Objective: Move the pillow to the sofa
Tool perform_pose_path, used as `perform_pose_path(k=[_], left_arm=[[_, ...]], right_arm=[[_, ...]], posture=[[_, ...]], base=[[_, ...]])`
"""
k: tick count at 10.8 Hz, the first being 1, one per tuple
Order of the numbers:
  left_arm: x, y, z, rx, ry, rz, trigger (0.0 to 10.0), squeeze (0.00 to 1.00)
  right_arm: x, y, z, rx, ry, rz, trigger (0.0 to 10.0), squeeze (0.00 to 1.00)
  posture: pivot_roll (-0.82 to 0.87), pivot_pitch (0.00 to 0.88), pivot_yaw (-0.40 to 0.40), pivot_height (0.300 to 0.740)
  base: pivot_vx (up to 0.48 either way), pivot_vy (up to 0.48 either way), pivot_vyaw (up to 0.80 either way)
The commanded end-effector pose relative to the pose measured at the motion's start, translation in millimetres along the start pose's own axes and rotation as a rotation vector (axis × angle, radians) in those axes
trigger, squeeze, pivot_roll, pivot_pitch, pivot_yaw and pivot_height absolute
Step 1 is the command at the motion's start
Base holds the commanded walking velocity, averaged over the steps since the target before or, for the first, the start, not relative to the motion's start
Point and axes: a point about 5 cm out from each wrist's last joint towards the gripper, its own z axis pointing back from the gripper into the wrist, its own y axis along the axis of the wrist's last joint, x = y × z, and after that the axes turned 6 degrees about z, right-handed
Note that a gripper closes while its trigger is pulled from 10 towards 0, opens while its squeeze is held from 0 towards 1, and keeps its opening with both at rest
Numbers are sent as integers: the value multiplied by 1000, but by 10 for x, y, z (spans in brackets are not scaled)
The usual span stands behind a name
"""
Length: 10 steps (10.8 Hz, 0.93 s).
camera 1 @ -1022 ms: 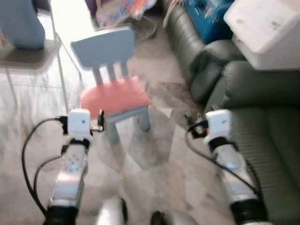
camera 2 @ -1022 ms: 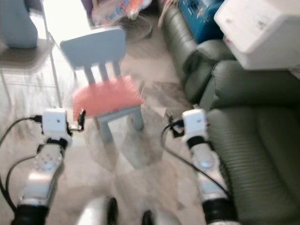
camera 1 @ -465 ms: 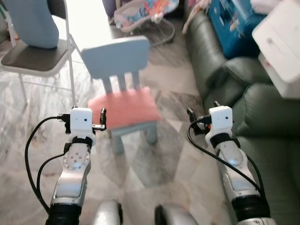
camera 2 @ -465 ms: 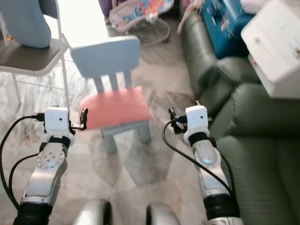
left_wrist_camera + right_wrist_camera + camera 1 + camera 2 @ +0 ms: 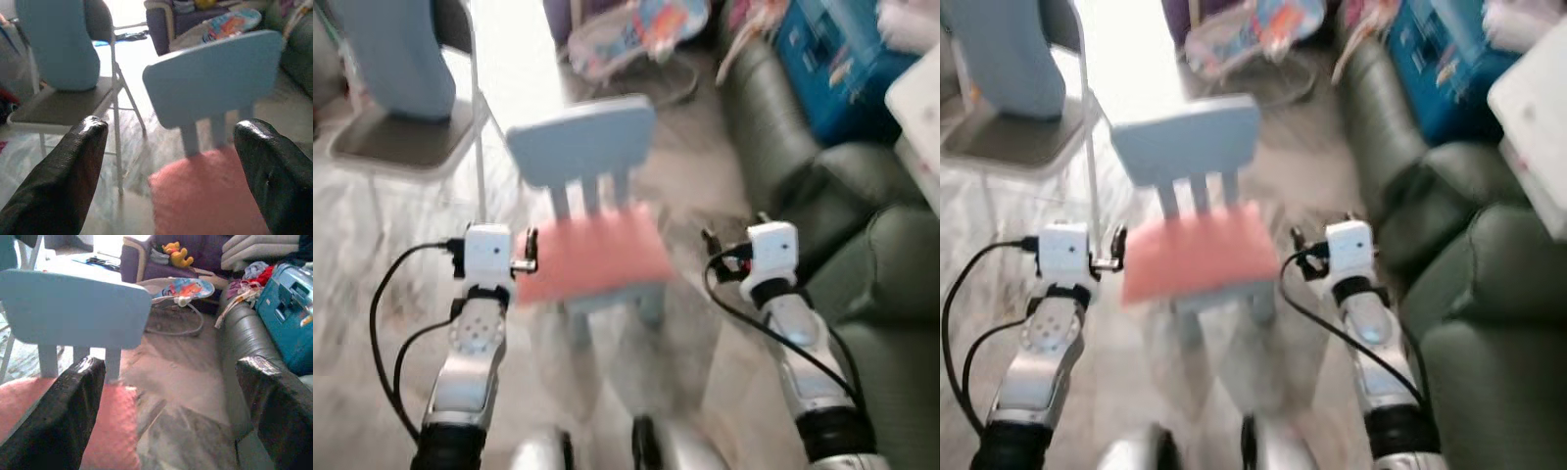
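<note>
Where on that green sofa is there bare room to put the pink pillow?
The near sofa cushion beside the right gripper looks bare. Farther back it is crowded: a blue suitcase and white box sit there. The pink pillow lies on the small blue chair.

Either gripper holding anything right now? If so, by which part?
Nothing held. Left gripper and right gripper both open, short of the pink pillow on the small blue chair.

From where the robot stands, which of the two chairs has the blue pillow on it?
The grey folding chair farther off on the robot's left; the blue pillow stands on its seat. The small blue chair holds a pink cushion instead.
</note>
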Motion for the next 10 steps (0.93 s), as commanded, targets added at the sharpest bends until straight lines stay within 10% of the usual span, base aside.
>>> perform_pose_path(k=[1, 10], left_arm=[[-70, -42, 28, -18, 18, -16, 10000, 0], [-56, -9, -58, 2, 88, 12, 10000, 0]], right_arm=[[-43, 0, 1, 2, 13, -12, 10000, 0], [-30, 46, -129, 21, 29, -8, 10000, 0]], posture=[[-9, 179, -59, 740], [2, 135, -74, 740]], base=[[465, 0, 0], [174, 0, 0]])
